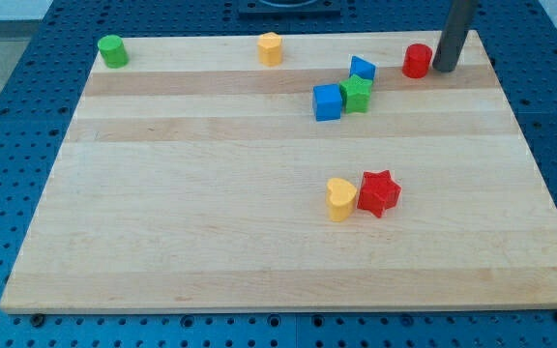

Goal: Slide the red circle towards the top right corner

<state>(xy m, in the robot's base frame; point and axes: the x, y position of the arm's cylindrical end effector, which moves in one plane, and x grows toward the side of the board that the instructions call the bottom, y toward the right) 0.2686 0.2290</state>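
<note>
Near the board's top-right corner, red circle (417, 60) sits almost home; my tip (444, 68), gripperless and holding nothing, stands just beside it at 3 o'clock, so little travel remains.

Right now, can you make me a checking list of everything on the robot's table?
Surface: wooden board, lying flat.
Job's things: red circle near the view's top right corner.
Tip: my tip just right of the red circle; contact unclear.
Clutter: green circle, yellow block, two blue blocks around a green block, yellow heart touching red star.
Cables: nothing seen.
Surroundings: blue perforated base.
</note>
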